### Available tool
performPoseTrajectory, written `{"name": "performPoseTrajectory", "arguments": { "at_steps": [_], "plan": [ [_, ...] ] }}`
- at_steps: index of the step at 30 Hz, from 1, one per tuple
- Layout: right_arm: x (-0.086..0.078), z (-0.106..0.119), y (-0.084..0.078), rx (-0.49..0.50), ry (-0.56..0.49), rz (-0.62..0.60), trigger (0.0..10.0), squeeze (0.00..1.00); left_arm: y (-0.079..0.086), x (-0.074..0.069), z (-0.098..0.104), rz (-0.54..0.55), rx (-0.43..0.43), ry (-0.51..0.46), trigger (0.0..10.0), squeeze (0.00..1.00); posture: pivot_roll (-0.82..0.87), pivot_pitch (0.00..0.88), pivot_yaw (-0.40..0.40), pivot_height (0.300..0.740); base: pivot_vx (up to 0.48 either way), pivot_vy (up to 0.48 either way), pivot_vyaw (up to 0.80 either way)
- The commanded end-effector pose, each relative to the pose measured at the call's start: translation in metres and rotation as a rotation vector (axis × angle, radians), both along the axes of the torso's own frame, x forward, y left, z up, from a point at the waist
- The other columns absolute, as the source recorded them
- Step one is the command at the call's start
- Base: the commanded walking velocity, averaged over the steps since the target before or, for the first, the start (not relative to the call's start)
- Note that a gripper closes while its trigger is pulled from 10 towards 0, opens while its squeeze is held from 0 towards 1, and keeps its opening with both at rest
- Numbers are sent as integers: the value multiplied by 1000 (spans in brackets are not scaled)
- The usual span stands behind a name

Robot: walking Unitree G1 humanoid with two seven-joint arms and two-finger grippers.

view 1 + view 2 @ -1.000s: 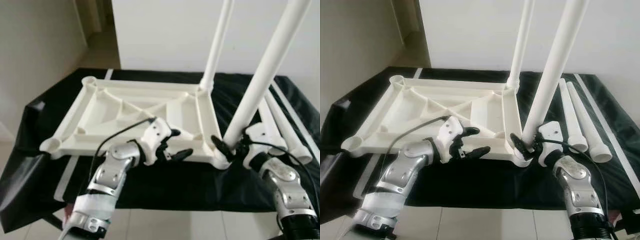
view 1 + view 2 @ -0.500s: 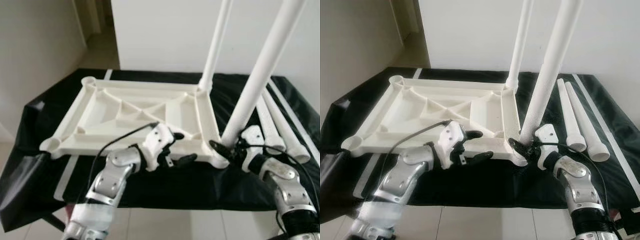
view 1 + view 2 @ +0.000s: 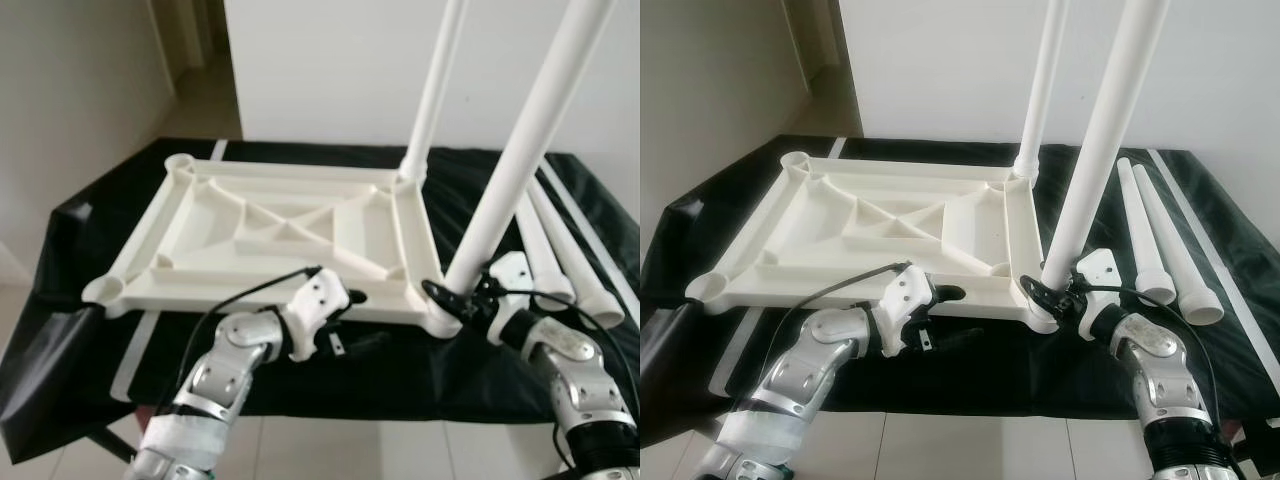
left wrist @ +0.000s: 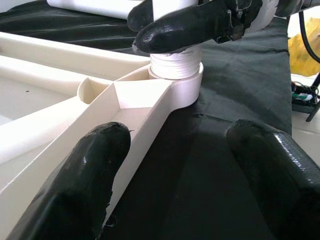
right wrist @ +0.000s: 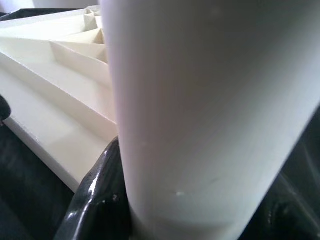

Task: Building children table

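The white tabletop (image 3: 200, 235) lies upside down on a black cloth. One white leg (image 3: 432, 100) stands in its far right corner. A second leg (image 3: 520, 150) stands tilted in the near right corner socket (image 4: 182, 82). My right gripper (image 3: 455, 302) is shut on this leg's base; the right wrist view has the leg (image 5: 200, 110) between its fingers (image 5: 95, 200). My left gripper (image 3: 358, 320) is open at the tabletop's near edge, left of that corner. One of its fingers (image 4: 85, 185) hangs over the rim and the other over the cloth.
Two loose white legs (image 3: 565, 255) lie on the cloth at the right. The black cloth (image 3: 330, 380) hangs over the front edge above a tiled floor. A white wall stands behind, and a doorway opens at the far left.
My left gripper has sunk and drawn back to the tabletop's near edge, its fingers now lower against the cloth. The right gripper still holds the near leg's base.
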State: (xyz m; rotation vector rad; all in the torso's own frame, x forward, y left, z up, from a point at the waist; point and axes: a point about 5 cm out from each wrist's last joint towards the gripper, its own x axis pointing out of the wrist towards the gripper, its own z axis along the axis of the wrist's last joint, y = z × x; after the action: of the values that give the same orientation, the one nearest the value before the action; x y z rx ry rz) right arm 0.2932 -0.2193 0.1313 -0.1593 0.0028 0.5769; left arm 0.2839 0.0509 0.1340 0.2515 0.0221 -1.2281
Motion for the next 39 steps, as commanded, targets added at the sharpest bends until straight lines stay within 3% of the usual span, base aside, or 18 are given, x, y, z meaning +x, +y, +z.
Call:
{"name": "performPoseTrajectory", "arguments": {
  "at_steps": [1, 5, 14, 17, 21, 29, 32, 34, 39],
  "plan": [
    [-3, -5, -2, -10, 16, -64, 10000, 0, -1, 1, -2, 20, 4, -4, 10000, 0, -7, 0, -6, 740, 0, 0, 0],
    [-6, -8, 5, 86, 10, -212, 10000, 0, -2, 1, -4, 25, -9, 3, 10000, 0, -13, 0, 0, 740, 0, 0, 0],
    [-14, -18, 19, 128, 11, -428, 10000, 0, 0, 3, -4, 43, -24, 16, 10000, 0, -16, 0, 5, 740, 0, 0, 0],
    [-16, -25, 25, 133, 36, -607, 10000, 0, -1, 5, -4, 50, -29, 14, 10000, 0, -17, 0, 0, 740, 0, 0, 0],
    [-18, -25, 31, 170, 43, -661, 10000, 0, -1, 5, -4, 50, -29, 14, 10000, 0, -16, 0, -4, 740, 0, 0, 0],
    [-27, -28, 48, 210, 76, -931, 10000, 0, -4, 3, -3, 45, -52, 20, 10000, 0, -13, 0, -17, 740, 0, 0, 0],
    [-29, -27, 53, 227, 75, -954, 10000, 0, -4, 3, -3, 43, -52, 18, 10000, 0, -14, 0, -14, 740, 0, 0, 0],
    [-30, -27, 63, 272, 89, -904, 10000, 0, -5, 2, -2, 39, -61, 25, 10000, 0, -21, 0, -8, 740, 0, 0, 0],
    [-31, -24, 66, 287, 85, -886, 10000, 0, -9, 1, -2, 18, -65, 26, 10000, 0, -25, 0, -6, 740, 0, 0, 0]
  ]
}}
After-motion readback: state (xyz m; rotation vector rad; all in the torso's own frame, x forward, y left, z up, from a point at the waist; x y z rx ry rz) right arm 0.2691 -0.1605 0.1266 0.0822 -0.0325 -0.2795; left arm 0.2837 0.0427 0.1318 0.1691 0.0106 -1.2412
